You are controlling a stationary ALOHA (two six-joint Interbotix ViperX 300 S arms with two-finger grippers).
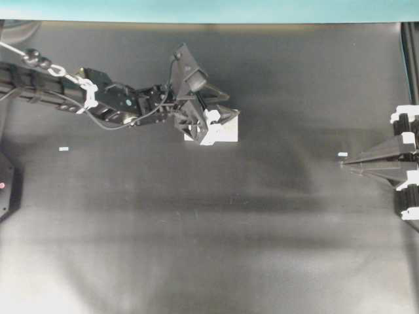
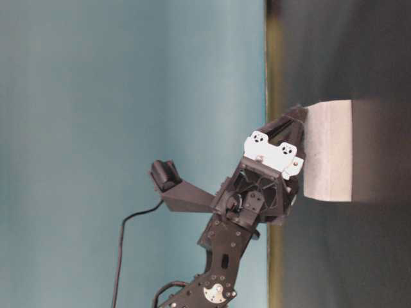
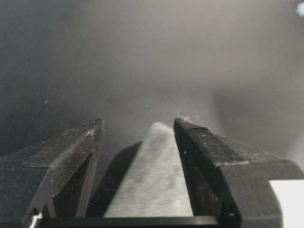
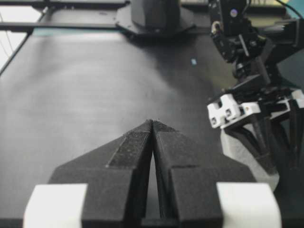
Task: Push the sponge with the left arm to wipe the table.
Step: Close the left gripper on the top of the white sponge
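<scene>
Under and beside one finger of the left gripper [image 3: 137,124] sits the sponge [image 3: 154,175], a white block on the table [image 1: 196,248]; jaws spread wide, the other finger clear of it. Wrist view: sponge lies closer to the finger on the right of that view, dark gap on the other side, so no squeeze visible; can't tell if either pad actually touches. Table-level view: left arm [image 2: 225,256] leans w/ fingertips at the sponge's near face, sponge flat on the dark sheet. Overhead: sponge [image 1: 222,133] pokes out beyond and below the claw, teal strip [image 1: 196,10] well past it. Right gripper [image 4: 152,122] far off at the opposite side, jaws pressed together, holding nothing. Tiny white fleck [image 1: 63,149] lies apart, back toward the arm's base side.
</scene>
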